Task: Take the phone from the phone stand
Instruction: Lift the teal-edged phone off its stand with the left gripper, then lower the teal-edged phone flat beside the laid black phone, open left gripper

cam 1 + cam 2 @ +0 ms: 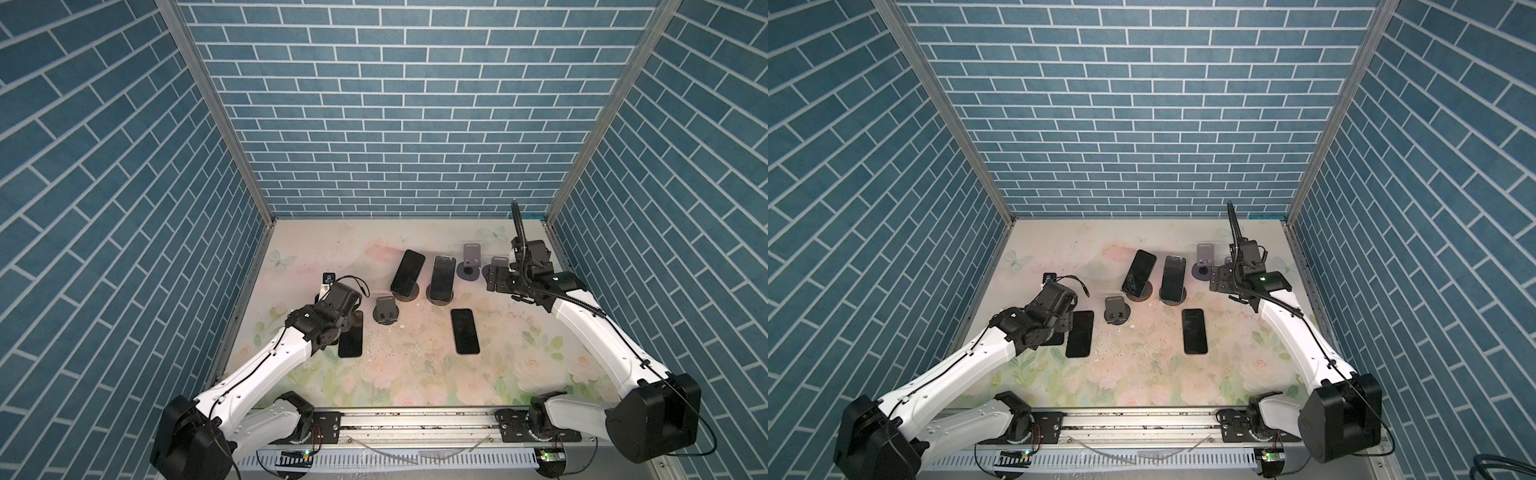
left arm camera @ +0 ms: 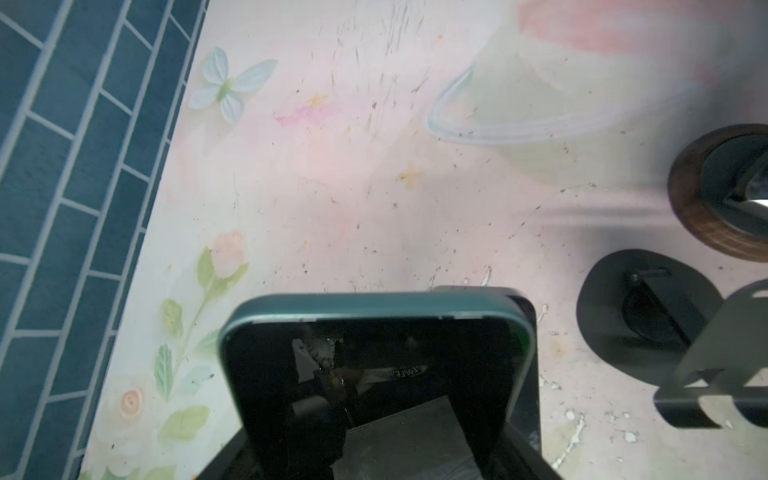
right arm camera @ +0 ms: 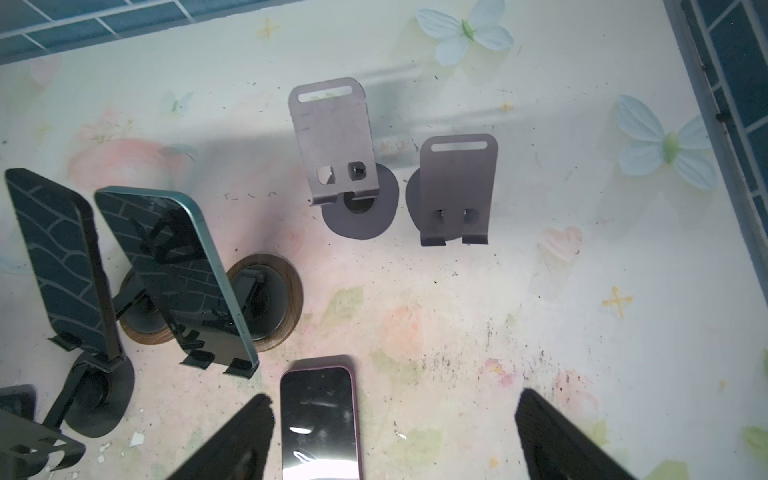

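The left gripper (image 1: 1068, 323) is clamped on the phone (image 1: 1080, 338), holding it at its upper end. In the left wrist view the teal-edged phone fills the lower middle of the frame, with its screen toward the camera.

In both top views the held phone is mostly hidden by the left gripper, and another phone lies flat at the lower left of the table (image 1: 1142, 374), screen up. The flat phone's long axis runs almost straight up and down the frame, with the top leaning slightly right. Its upper end lies beside the gripper and the lower end points toward the bottom edge of the frame. The held phone is raised off the table. A dark stand (image 1: 1116, 311), bare, sits just right of the flat phone's upper end and apart from it.

The right gripper (image 1: 493, 281) is at the right rear of the table, well apart from the phone, with its fingers (image 3: 249, 436) spread wide. Beside it are two grey stands (image 3: 332, 137). Two other phones (image 1: 407, 272) lean on their stands in the middle of the frame. A pink-edged phone (image 1: 465, 331) lies flat right of centre.
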Robot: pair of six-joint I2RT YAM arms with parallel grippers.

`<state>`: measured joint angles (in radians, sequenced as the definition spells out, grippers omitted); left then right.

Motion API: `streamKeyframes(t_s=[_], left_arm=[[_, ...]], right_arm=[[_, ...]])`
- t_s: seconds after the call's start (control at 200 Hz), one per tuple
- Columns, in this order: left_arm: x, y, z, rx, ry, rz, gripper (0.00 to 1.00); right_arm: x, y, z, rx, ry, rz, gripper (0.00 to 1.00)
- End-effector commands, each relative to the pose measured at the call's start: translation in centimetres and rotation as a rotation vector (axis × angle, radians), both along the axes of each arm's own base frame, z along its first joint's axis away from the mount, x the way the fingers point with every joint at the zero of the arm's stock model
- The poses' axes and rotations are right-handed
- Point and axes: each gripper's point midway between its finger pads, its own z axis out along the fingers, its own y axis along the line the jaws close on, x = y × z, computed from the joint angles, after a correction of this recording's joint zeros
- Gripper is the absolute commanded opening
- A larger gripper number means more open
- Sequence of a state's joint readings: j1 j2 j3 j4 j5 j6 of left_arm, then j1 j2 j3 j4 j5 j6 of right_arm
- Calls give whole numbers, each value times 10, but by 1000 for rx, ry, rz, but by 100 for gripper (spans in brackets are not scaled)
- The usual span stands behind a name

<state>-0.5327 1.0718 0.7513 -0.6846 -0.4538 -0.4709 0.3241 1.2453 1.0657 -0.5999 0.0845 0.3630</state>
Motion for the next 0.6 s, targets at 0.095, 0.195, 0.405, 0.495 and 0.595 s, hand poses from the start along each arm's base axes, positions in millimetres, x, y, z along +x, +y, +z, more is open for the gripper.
streamKeyframes(t_s=[0.095, 0.195, 0.405, 0.495, 0.595], left_arm=[[-6, 9, -22, -26, 98, 22, 51], [-6, 13, -29, -24, 147, 18, 52], [-2, 21, -42, 3, 231, 20, 52], [-1, 25, -47, 38, 271, 34, 51], [0, 30, -50, 84, 312, 44, 51]], right_arm=[[2, 10, 29, 34, -61, -10, 92], [2, 15, 27, 40, -60, -2, 92], [4, 22, 27, 39, -53, 18, 92], [4, 23, 28, 37, -55, 23, 92], [5, 24, 30, 37, -59, 26, 92]])
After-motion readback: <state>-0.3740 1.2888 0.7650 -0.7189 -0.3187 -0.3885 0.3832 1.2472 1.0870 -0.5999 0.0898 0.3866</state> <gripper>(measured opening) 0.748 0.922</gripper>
